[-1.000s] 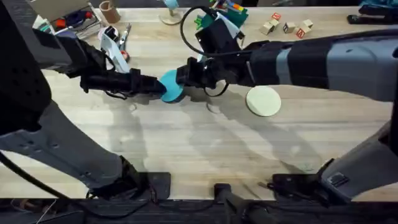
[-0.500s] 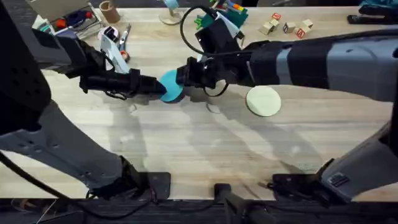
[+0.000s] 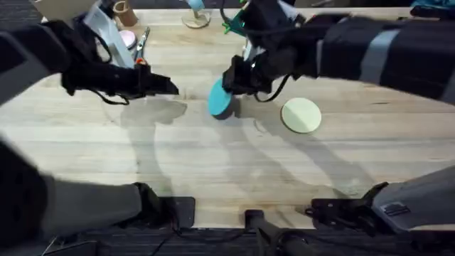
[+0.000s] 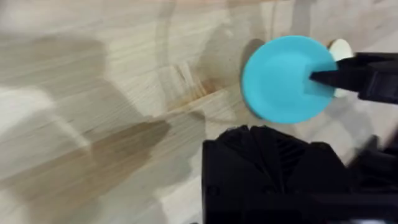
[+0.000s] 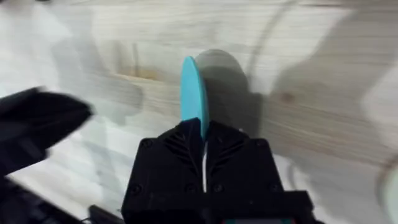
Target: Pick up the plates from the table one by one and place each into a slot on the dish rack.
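Note:
The sky-blue plate [image 3: 219,99] is held tilted on edge above the table [image 3: 213,163], with my right gripper [image 3: 231,82] shut on its far rim. Seen from the right wrist, the blue plate [image 5: 190,84] stands edge-on, rising out of the right gripper [image 5: 202,134]. My left gripper [image 3: 173,88] hovers to the plate's left, apart from it. The left wrist view looks across at the blue plate's [image 4: 283,78] face with the right gripper [image 4: 339,78] clamped on it. The cream-yellow plate [image 3: 301,115] lies flat on the table to the right. The dish rack is out of view.
A pink lid [image 3: 128,38], a small brown cup [image 3: 125,11] and tools sit at the back left. A green brick build [image 3: 233,25] stands at the back centre. Small wooden blocks [image 3: 328,30] lie at the back right. Bare wood stretches across the near table.
The left gripper has let go of the blue plate and drawn back to the left. The right gripper has carried the plate a little to the right and turned it more on edge.

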Tool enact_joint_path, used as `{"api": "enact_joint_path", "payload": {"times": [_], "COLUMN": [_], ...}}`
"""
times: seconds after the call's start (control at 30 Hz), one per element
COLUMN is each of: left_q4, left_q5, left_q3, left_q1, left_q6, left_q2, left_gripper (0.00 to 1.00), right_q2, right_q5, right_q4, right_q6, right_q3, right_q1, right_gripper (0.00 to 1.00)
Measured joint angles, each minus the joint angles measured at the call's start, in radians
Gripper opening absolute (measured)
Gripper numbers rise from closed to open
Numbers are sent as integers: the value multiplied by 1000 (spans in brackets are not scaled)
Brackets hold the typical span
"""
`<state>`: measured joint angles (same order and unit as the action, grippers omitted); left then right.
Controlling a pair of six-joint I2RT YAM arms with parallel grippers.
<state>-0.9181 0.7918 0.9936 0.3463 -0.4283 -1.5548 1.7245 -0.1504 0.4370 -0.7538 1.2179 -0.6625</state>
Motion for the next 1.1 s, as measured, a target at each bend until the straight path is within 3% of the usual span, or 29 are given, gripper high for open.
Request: {"api": "enact_joint_path", "payload": {"times": [0.1, 0.27, 0.57, 0.73, 0.9, 0.97, 1.1], "left_q4": [3, 8, 17, 39, 66, 68, 68], "left_q5": [-87, -233, -437, -503, -525, -528, -531], "left_q3": [1, 1, 11, 24, 30, 31, 31], "left_q1": [-28, -116, -296, -363, -388, -388, -388], "left_q6": [56, 136, 178, 182, 182, 183, 183], "left_q2": [118, 295, 523, 604, 633, 633, 633], "left_gripper": [41, 41, 41, 40, 46, 249, 876], "right_q2": [-3, -3, -3, -3, -3, -3, -3], "right_q5": [69, 181, 373, 458, 525, 550, 588], "right_q4": [141, 311, 486, 548, 564, 564, 567], "right_q6": [43, 99, 145, 160, 178, 185, 202], "right_q3": [83, 230, 436, 524, 596, 613, 621], "right_q1": [3, 3, 4, 4, 4, 4, 7], "right_gripper": [30, 30, 30, 30, 30, 29, 30]}}
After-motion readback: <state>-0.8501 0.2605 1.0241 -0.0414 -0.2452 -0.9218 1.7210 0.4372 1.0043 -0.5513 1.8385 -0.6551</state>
